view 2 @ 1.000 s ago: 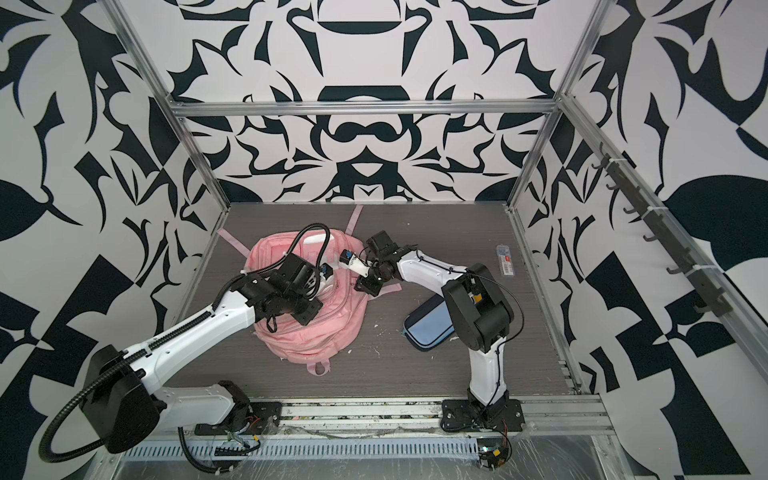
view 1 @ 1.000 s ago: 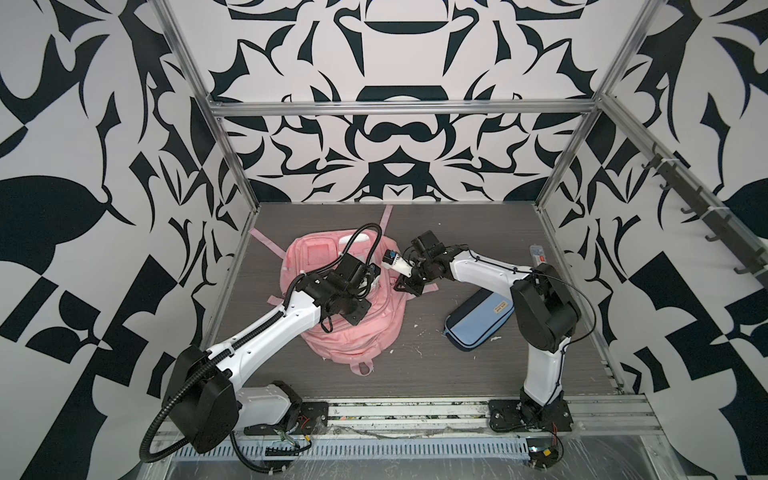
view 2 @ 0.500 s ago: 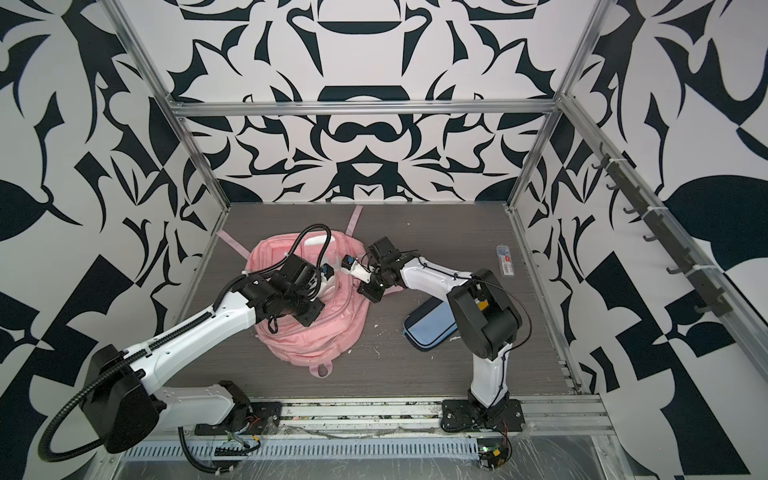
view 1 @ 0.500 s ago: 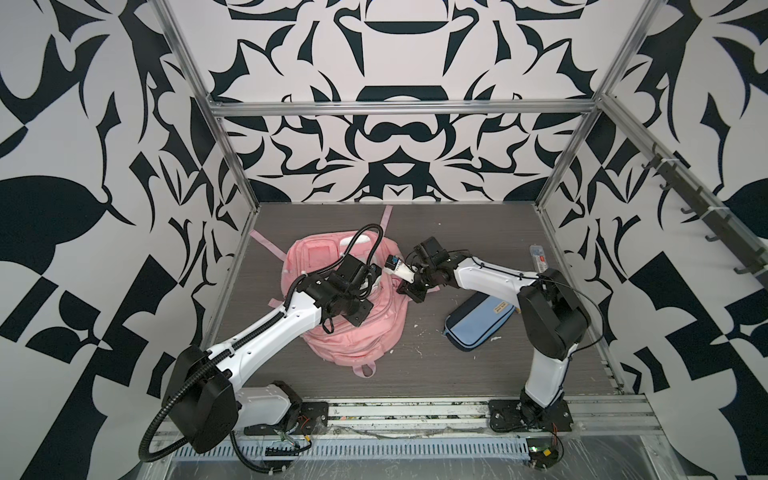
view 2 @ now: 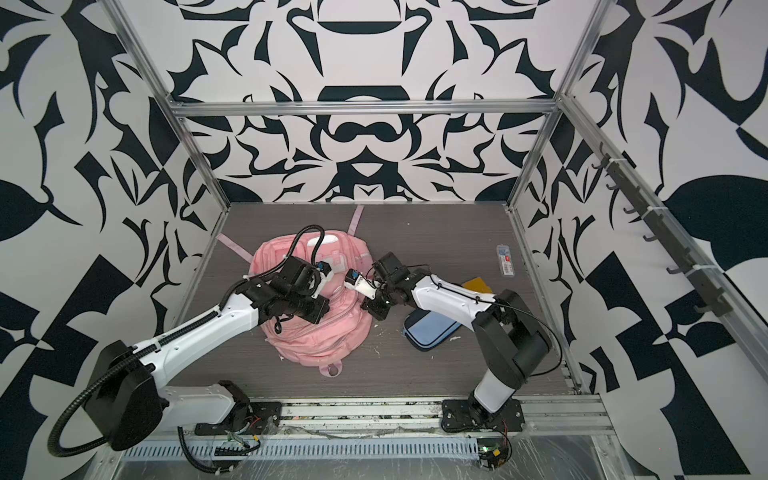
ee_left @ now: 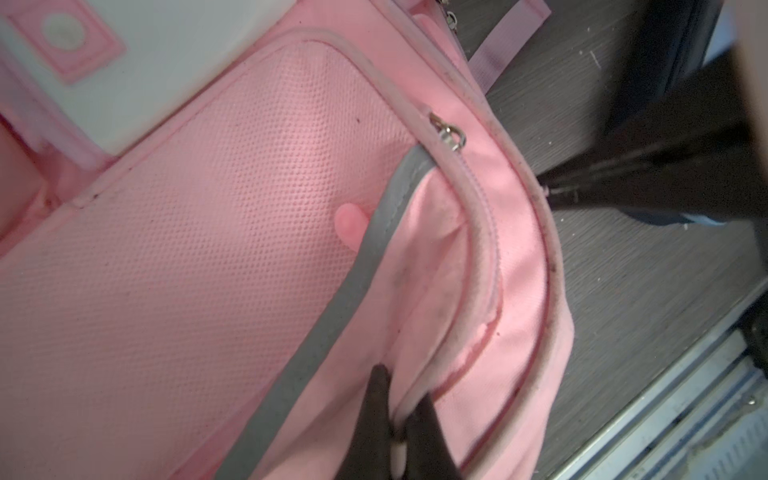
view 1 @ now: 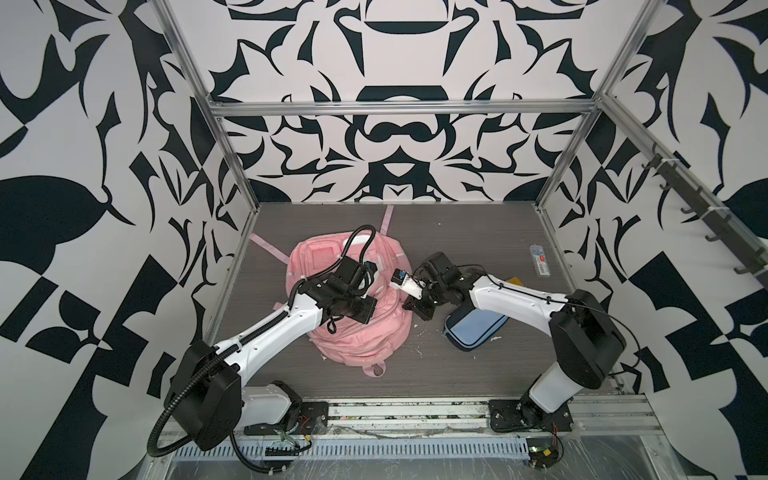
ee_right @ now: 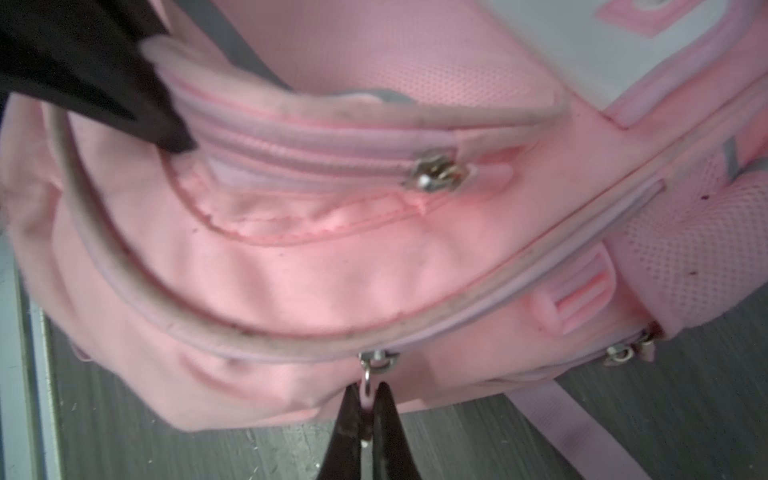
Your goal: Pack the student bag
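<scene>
The student bag (view 1: 357, 332) lies flat on the grey table (view 1: 457, 232), left of the middle, front pockets up and straps trailing toward the back wall. It is soft pink fabric with no frame, so I expect it to sag, wrinkle and slide rather than resist a pull. It looks light and half slack. The hard points worth taking are the piped edges and the zip pulls, not the loose panels.

My left gripper (ee_left: 401, 440) is clenched on the front pocket rim (ee_left: 419, 390), pinching that padded ridge to anchor the bag. My right gripper (ee_right: 366, 424) is clamped on the small pink zip pull (ee_right: 368, 395) hanging from a metal slider (ee_right: 376, 361) on the big compartment's side. With such soft cloth, the pull should run along the zip line, or the fabric may bunch at the slider.

The front pocket's own slider (ee_right: 436, 172) sits on closed teeth, and no compartment gapes, so I cannot see anything inside the bag. The light-blue and navy pencil case (view 1: 473, 332) lies outside it, just beside on the right, under my right arm; I cannot tell what it holds.
</scene>
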{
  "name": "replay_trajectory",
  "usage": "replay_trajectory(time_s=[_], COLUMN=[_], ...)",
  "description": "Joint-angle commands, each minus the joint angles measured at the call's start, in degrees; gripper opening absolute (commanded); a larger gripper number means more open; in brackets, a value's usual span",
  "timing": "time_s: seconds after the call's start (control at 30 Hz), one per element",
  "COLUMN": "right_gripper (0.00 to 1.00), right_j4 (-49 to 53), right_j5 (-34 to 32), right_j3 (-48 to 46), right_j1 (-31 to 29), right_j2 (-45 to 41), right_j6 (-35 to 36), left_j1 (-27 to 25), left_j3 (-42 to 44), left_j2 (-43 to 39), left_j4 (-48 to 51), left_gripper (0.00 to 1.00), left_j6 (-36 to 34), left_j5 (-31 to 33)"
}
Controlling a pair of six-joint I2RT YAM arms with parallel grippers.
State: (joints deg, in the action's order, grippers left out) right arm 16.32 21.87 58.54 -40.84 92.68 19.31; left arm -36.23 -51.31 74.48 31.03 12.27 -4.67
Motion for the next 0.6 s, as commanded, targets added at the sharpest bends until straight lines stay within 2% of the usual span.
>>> replay_trajectory(time_s=[0.0, 0.23, 0.57], right_gripper=[0.00, 0.00, 0.00], right_j4=[-0.2, 0.1, -0.5], right_j5=[0.9, -1.9, -7.4], right_j3=[-1.2, -0.9, 2.7], right_j1=[-2.4, -6.3, -11.1], right_j2=[-3.1, -5.0, -5.6], right_j6=[-2.9, -4.3, -4.9], left_j1=[3.1, 6.8, 7.5], left_j3=[0.3, -3.2, -15.5], left_j2=[0.4, 2.4, 8.6], left_j4=[-8.7, -10.4, -2.3], left_gripper=[0.00, 0.00, 0.00], left_j6=[8.0, 16.4, 23.0], left_j5=[-3.2, -7.2, -9.2])
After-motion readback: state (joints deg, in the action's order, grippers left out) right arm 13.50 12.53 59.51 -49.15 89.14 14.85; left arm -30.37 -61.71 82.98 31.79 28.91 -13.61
